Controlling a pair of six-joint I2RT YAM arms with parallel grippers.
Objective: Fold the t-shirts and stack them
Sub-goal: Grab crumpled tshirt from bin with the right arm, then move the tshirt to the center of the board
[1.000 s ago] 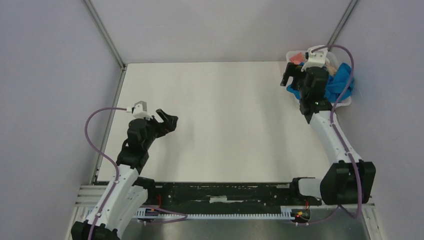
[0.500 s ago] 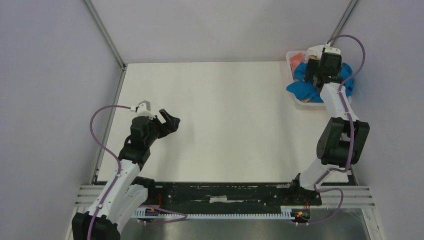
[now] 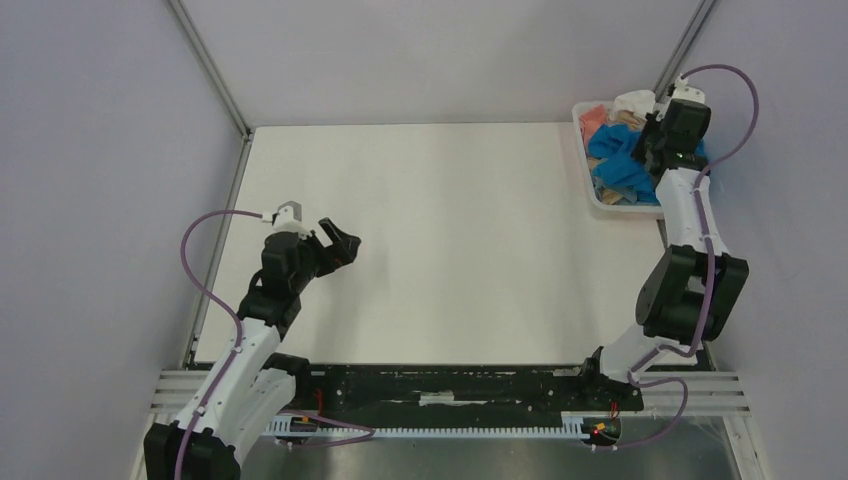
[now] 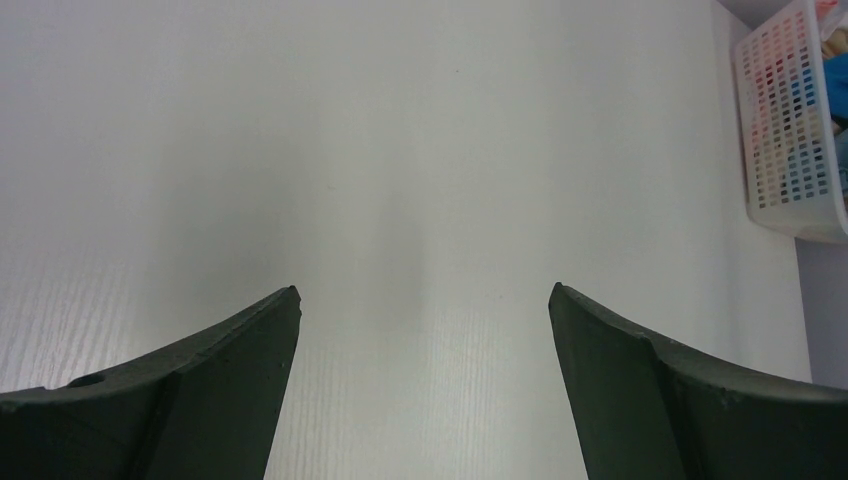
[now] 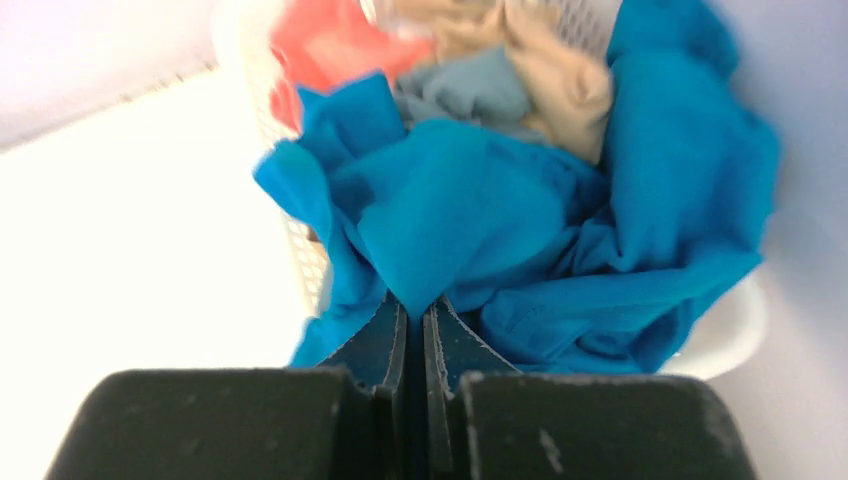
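Over the last second the right hand [image 5: 415, 308] has gone from spread wide above the white perforated plastic tray [image 3: 612, 206] to pressed together. Its arm has swung round to reach in from the far right side. The two dark fingers now pinch a fold of the soft, crumpled bright blue t-shirt [image 5: 480, 210], whose cloth narrows to a point between the fingertips. I judge this to be the first pick: the shirt is gripped but not yet lifted out, and no folding has begun.

The bright blue t-shirt lies on top of the heap in the tray, at the far right corner of the smooth white table [image 3: 450, 220], and spills over one rim. Bunched under and behind it are a salmon pink t-shirt [image 5: 320, 45], a muted grey-blue t-shirt [image 5: 470, 85] and a tan t-shirt [image 5: 545, 75]. The overhead view also shows a white t-shirt [image 3: 633, 102] at the tray's far end. All are limp, matte cloth in loose creases, so the blue one will probably drag and may tug its neighbours along when pulled.

The left hand [image 4: 422, 290] has scarcely moved. It is spread wide and holds nothing, hovering over bare table well apart from the tray, its curved fingers dark and matte.
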